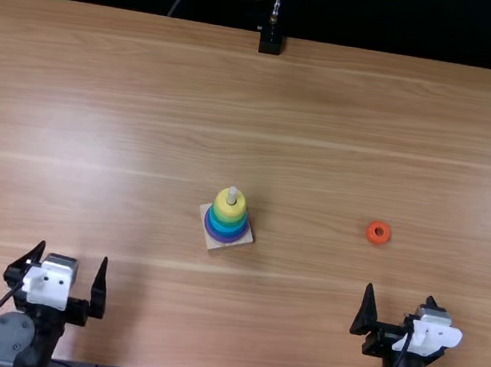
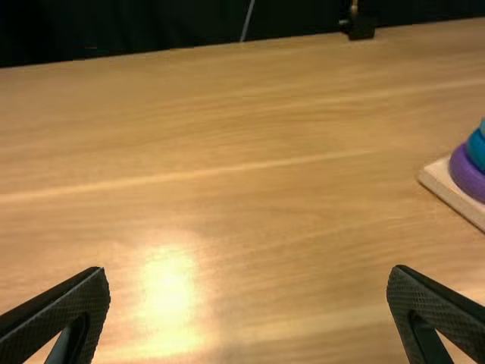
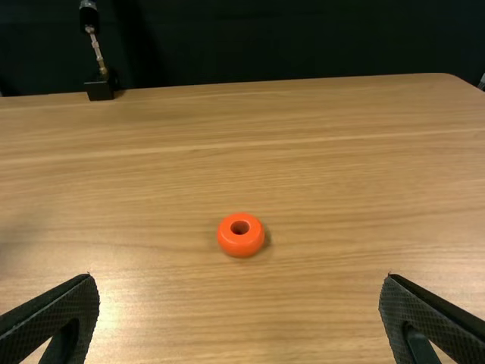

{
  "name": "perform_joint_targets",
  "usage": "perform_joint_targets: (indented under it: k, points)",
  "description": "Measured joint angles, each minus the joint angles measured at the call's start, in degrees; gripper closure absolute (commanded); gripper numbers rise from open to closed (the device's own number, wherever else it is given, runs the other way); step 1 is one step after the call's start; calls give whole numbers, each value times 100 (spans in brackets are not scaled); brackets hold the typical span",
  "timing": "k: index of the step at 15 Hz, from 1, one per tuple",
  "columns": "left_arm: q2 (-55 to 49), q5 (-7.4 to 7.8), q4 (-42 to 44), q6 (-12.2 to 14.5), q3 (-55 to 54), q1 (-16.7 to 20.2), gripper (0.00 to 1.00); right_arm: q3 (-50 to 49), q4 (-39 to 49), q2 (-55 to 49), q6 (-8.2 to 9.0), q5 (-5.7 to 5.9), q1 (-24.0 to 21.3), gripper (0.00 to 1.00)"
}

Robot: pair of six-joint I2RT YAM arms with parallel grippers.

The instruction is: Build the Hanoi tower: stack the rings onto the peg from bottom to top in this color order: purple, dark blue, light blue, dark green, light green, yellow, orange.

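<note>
Right gripper (image 1: 400, 293): wide, empty, at near side of desk (image 1: 100, 130). Left gripper (image 1: 74, 252): likewise wide. Orange ring (image 1: 378, 233): flat, ahead of right gripper. Straddle orange ring, close evenly, lift level; centre hole over peg (image 1: 232, 195), lower onto yellow ring (image 1: 229, 208).

i see one ring (image 1: 377, 241) in bright orange. the stack (image 1: 227, 228) goes from purple up through blues and green to yellow. its peg (image 1: 233, 193) is off-white, its base (image 1: 214, 243) pale wood. the table (image 1: 102, 112) is light brown, streaked with paler grain. my fingers (image 1: 99, 293) are black, with a fine mesh-like texture in both wrist views.
</note>
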Motion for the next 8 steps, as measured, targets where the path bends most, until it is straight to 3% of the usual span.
perform_joint_targets:
  k: [8]
  points:
    - [-48,-4,0,-2,-72,0,0,0,2,0,0,2,2,0]
